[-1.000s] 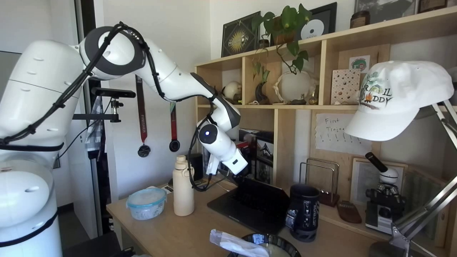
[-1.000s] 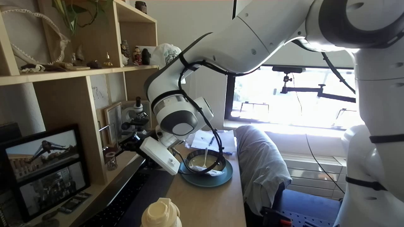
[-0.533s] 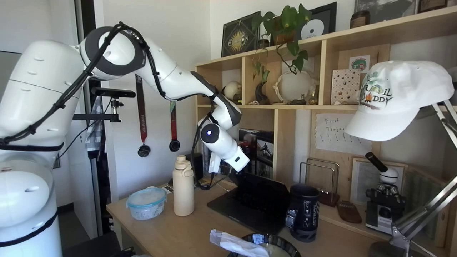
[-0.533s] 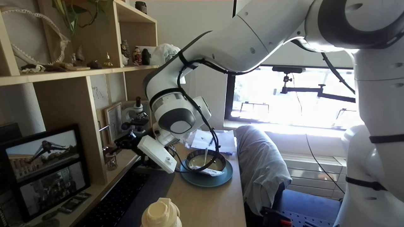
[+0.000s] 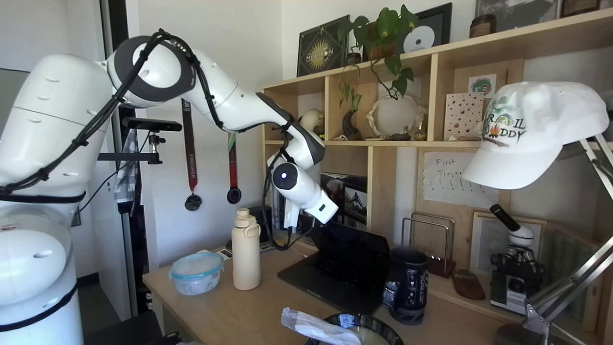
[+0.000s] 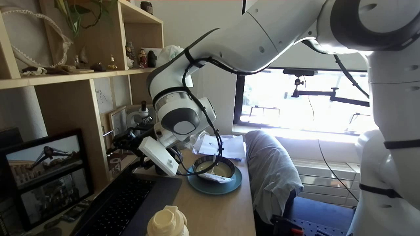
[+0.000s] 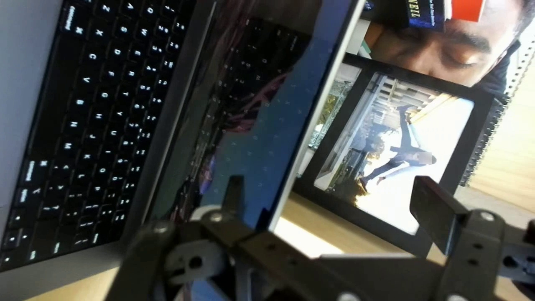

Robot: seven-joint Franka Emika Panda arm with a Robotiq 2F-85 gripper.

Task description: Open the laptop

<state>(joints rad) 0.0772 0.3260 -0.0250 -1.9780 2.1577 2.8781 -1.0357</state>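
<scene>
My gripper (image 7: 330, 200) is spread wide, gripping nothing, 1 finger (image 7: 234, 195) showing over the screen (image 7: 259, 154); contact I can't tell. The laptop (image 5: 335, 278) sits on the bench (image 5: 268, 314), screen raised, keyboard (image 7: 102, 117) bared. I judge opening mostly done; perhaps more tilt, then retreat, remains.

A tan bottle (image 5: 246, 258) stands near a blue-rimmed tub (image 5: 196, 284) on the desk (image 5: 239, 316). A white cap (image 5: 536, 129) sits on top of a lamp (image 5: 570, 270). 2 medals (image 5: 193, 202) hang on the wall (image 5: 213, 158). A dark bowl (image 6: 203, 160) sits on a blue plate (image 6: 215, 190). A green plant (image 5: 388, 23) hangs down from the top shelf (image 5: 479, 47).
</scene>
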